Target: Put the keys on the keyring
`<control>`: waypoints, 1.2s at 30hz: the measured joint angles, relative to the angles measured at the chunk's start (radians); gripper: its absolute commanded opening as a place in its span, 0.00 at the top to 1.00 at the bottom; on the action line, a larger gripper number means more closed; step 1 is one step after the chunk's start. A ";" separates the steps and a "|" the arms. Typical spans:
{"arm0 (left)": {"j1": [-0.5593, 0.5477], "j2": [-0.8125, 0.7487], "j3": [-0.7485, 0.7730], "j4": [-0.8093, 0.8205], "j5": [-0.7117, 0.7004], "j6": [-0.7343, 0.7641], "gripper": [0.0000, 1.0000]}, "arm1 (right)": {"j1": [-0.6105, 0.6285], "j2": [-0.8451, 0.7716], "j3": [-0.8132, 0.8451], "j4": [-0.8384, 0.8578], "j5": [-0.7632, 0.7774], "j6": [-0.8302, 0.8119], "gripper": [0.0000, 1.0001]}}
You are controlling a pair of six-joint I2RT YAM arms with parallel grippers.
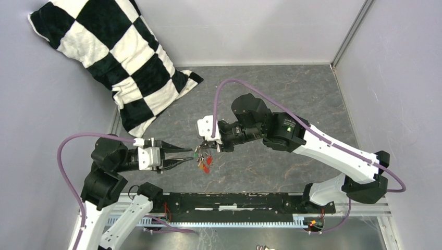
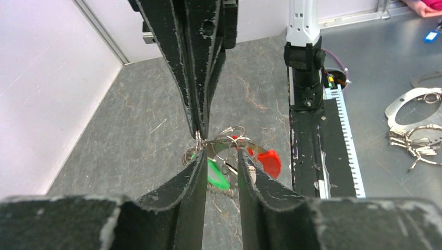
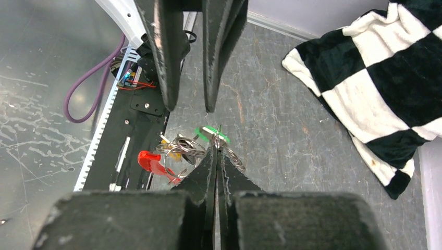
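The keyring (image 3: 183, 146), a bunch of thin silver wire loops, hangs above the grey floor between both grippers. The keys dangle with it: a green head (image 3: 211, 132), a yellow one (image 3: 174, 155) and a red piece (image 3: 150, 161). My right gripper (image 3: 216, 149) is shut, pinching a wire loop beside the green head. From the left, my left gripper (image 2: 221, 155) stands open with its fingertips just short of the loops (image 2: 230, 138); the green key (image 2: 218, 176) shows in the gap. In the top view the bunch (image 1: 203, 160) hangs between the left gripper (image 1: 191, 154) and the right gripper (image 1: 205, 148).
A black-and-white checkered blanket (image 1: 119, 58) leans in the far left corner. A black rail (image 1: 234, 200) runs along the near edge between the arm bases. Beyond it lie a metal plate (image 2: 413, 102) and spare keys (image 2: 413, 141). Walls enclose three sides.
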 measured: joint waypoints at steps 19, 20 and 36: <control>0.000 0.121 0.050 -0.149 0.003 0.228 0.71 | -0.004 -0.002 0.000 -0.026 -0.073 -0.003 1.00; 0.000 0.130 0.050 -0.158 0.008 0.237 0.72 | -0.004 -0.002 0.000 -0.026 -0.076 -0.003 1.00; 0.000 0.095 0.060 -0.186 0.061 0.274 0.73 | -0.004 -0.001 0.000 -0.026 -0.082 -0.003 1.00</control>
